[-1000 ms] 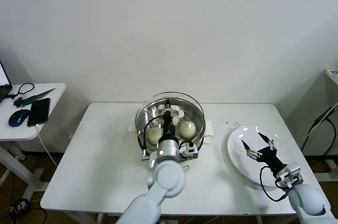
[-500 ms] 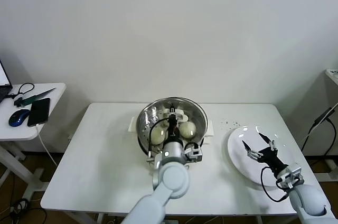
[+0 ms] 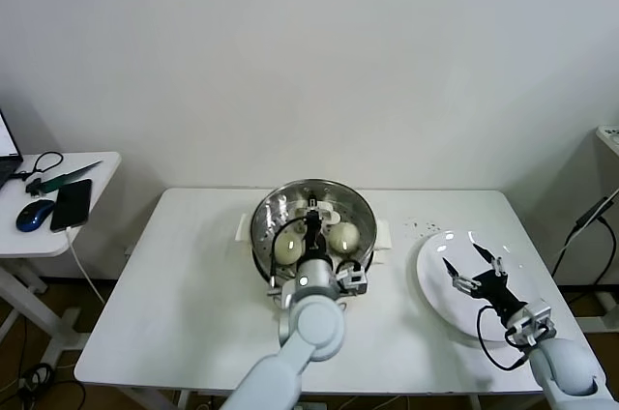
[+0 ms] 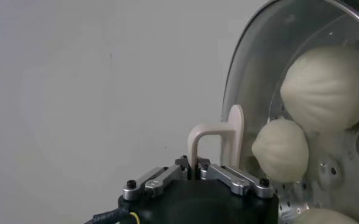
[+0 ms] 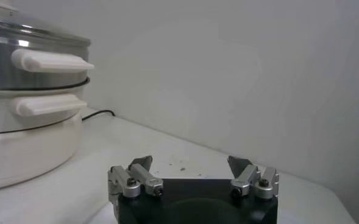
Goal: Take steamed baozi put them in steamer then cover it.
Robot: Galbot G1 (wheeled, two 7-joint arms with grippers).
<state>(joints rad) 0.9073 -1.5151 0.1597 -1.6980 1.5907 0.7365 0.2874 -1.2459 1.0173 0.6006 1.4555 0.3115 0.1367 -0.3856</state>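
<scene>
**Desk:** Buns first. How do they look?

**Photographer:** Cream-white and round, with fine pleats running up to the top. In the head view two steamed baozi [image 3: 338, 234] show plainly inside the steamer [image 3: 263, 226], a shiny steel basket on a cream-white base [image 5: 21, 143] at mid-table. They lie to either side of the left gripper [image 3: 312, 224] and just beneath it.

**Desk:** And that gripper?

**Photographer:** Its fingers are pinched together on the white handle [image 4: 219, 137] of the glass lid [image 4: 252, 79], which sits over the basket. The left wrist view shows the handle standing straight up from between the closed fingertips, with the dome curving away beyond it.

**Desk:** What does that view add?

**Photographer:** Pleats seen through the glass, the perforated steel floor, and parts of four buns rather than two. It shows nothing of the table or the other arm.

**Desk:** The other arm?

**Photographer:** The right gripper [image 3: 472, 268] hangs over the white plate [image 3: 433, 284], well apart from the steamer, fingers spread wide and holding nothing. Its own wrist view looks back across the white table [image 5: 185, 152] at the steamer's side, showing the steel wall, the base and two white side handles [image 5: 48, 61] stacked one above the other, a profile the head view does not give.
</scene>
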